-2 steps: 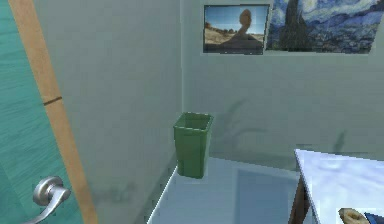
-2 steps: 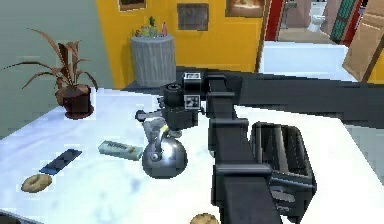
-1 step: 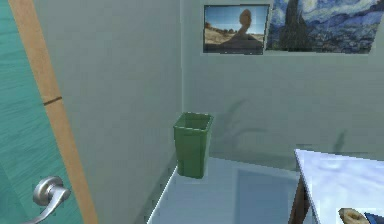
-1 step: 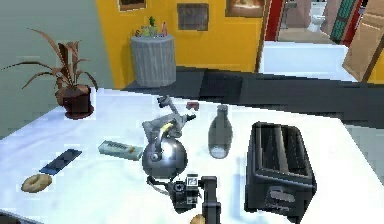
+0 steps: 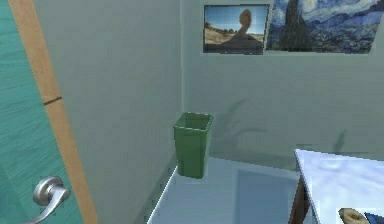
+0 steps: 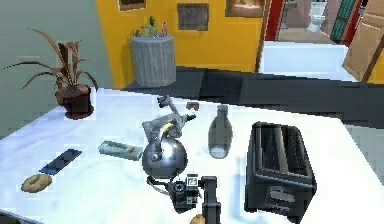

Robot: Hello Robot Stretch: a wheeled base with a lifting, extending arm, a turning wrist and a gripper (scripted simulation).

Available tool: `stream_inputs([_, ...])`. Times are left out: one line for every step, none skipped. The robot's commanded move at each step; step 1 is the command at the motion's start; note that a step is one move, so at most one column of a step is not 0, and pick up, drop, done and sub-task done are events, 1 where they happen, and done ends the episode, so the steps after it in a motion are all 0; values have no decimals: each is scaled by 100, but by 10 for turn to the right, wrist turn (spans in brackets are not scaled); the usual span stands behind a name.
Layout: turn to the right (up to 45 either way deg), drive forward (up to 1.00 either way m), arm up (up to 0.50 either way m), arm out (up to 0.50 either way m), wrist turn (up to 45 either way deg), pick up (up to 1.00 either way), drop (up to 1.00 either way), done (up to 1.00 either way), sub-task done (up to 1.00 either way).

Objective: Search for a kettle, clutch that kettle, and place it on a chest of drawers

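A shiny rounded metal kettle (image 6: 164, 156) with an arched handle stands on the white table (image 6: 330, 140), near its middle. The dark arm rises from the arm side view's bottom edge, and my gripper (image 6: 172, 186) lies just below the kettle's base. The kettle rests on the tabletop right at the gripper's far end, so I cannot tell whether the gripper holds anything.
A black toaster (image 6: 280, 166), a grey bottle (image 6: 220, 132), a pale box, a dark phone (image 6: 62, 160), a bagel (image 6: 37, 183) and a potted plant (image 6: 72, 92) share the table. In the forward view are a teal door (image 5: 25, 120), a green bin (image 5: 192, 143) and the table's corner (image 5: 345, 180).
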Motion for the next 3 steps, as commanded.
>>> stream_inputs([0,0,10,0,0,0,0,0,0])
stream_inputs([0,0,22,0,0,0,0,0,0])
stream_inputs([0,0,0,0,-450,0,0,0,0])
